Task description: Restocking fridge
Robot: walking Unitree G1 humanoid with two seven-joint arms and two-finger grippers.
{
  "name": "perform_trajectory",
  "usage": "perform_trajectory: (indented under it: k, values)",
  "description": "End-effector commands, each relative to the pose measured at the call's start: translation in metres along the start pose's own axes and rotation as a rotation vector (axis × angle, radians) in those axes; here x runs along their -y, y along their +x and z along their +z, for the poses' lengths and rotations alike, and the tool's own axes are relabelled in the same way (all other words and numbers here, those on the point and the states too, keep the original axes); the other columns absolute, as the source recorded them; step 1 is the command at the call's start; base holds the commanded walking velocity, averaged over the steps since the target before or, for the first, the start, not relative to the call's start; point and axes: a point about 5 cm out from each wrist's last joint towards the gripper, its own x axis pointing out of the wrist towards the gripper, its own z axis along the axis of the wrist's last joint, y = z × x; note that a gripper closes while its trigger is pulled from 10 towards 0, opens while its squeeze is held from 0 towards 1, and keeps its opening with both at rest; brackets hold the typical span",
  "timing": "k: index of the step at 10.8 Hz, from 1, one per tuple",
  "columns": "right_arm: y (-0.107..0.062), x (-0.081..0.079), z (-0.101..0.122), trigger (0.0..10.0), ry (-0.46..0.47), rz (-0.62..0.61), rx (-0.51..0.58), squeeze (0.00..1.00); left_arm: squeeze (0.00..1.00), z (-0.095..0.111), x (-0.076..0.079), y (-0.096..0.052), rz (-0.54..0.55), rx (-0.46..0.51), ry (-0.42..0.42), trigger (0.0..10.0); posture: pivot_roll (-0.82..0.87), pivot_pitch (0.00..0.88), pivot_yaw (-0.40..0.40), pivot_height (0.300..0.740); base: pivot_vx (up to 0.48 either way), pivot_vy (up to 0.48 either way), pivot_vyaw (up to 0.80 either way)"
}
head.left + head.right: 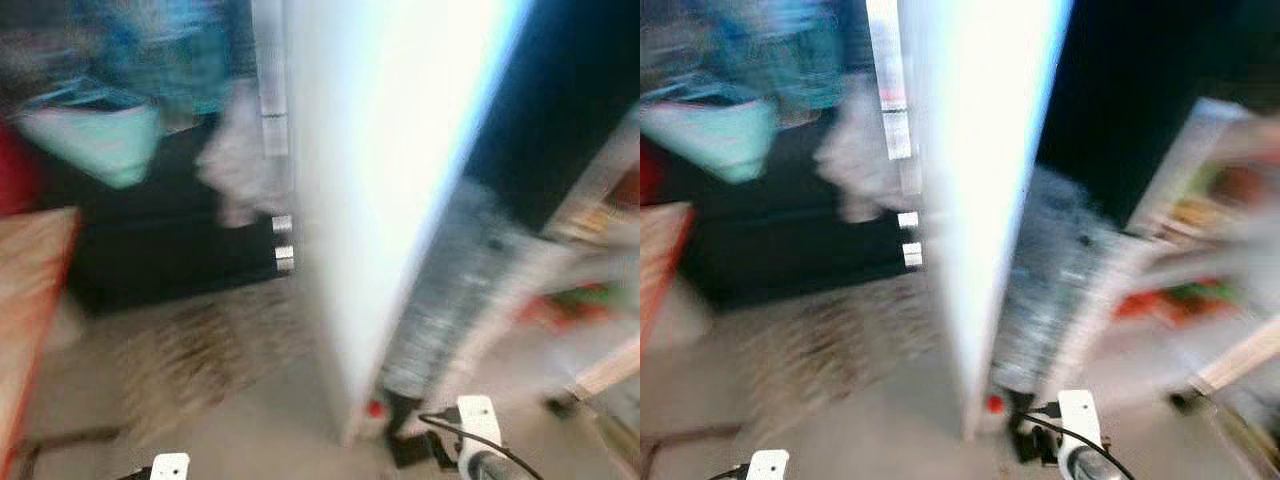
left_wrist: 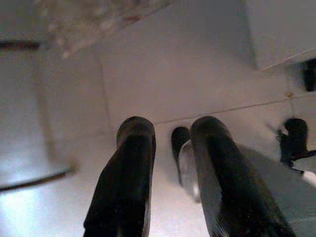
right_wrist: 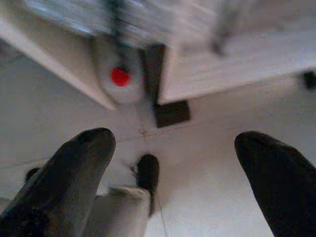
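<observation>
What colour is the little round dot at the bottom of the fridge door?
The dot is red, on a pale container beside the white fridge door. The right wrist view shows it best.

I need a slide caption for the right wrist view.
Open right gripper hanging over pale floor tiles near the fridge door's bottom corner.

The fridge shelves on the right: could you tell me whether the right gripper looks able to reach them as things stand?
Probably not yet. The right gripper hangs low, open, pointing at the floor by the white fridge door's bottom corner. The blurred shelves sit higher, to the right; the arm would need raising.
</observation>
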Motion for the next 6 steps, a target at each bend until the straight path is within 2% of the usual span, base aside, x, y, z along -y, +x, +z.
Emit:
perform_trajectory:
  k: [1, 3, 5, 6]
  values:
    - [-0.0006, 0.0022, -0.0026, 10.0, 0.003, -0.009, -0.012, 0.00, 0.00, -0.0040, 0.0000, -0.0011, -0.004, -0.016, -0.002, 10.0, 0.00, 0.053, 0.019, 0.740, 0.000, 0.000, -0.77]
    - [-0.0005, 0.0019, -0.0027, 10.0, 0.002, -0.007, -0.015, 0.00, 0.00, -0.0042, 0.0003, -0.0011, -0.002, -0.015, -0.001, 10.0, 0.00, 0.053, 0.021, 0.740, 0.000, 0.000, -0.77]
    - [-0.0005, 0.0018, -0.0027, 10.0, -0.002, -0.006, -0.018, 0.00, 0.00, -0.0035, 0.0018, -0.0004, -0.003, -0.020, -0.003, 10.0, 0.00, 0.054, 0.022, 0.740, 0.000, 0.427, -0.77]
    - [-0.0005, 0.0017, -0.0027, 10.0, -0.005, -0.004, -0.020, 0.00, 0.00, -0.0017, 0.0034, 0.0003, -0.007, -0.012, 0.003, 10.0, 0.00, 0.054, 0.022, 0.740, 0.000, 0.000, -0.77]
